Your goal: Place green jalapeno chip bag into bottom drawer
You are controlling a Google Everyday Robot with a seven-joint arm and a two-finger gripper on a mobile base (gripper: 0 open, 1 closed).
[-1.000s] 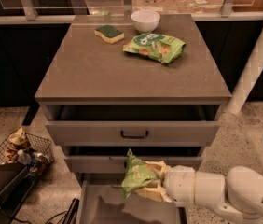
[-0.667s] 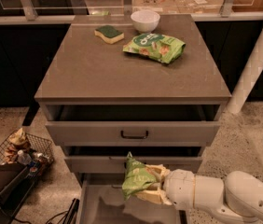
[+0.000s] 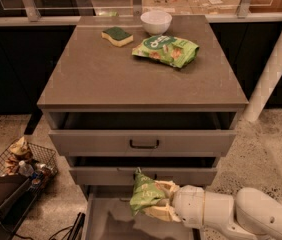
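My gripper (image 3: 160, 203) reaches in from the lower right on a white arm and is shut on the green jalapeno chip bag (image 3: 146, 195), a pale green foil bag held upright. The bag hangs just above the open bottom drawer (image 3: 101, 223), a plain grey box pulled out at the frame's bottom, and in front of the middle drawer's face. The drawer's right part is hidden behind the arm.
The cabinet top (image 3: 106, 74) carries a brighter green chip bag (image 3: 167, 49), a yellow-green sponge (image 3: 117, 35) and a white bowl (image 3: 156, 21). The two upper drawers (image 3: 143, 143) stand slightly open. A wire basket (image 3: 23, 164) with clutter sits on the floor at left. A white post (image 3: 276, 69) stands at right.
The gripper and the bag have moved down a little toward the bottom drawer.
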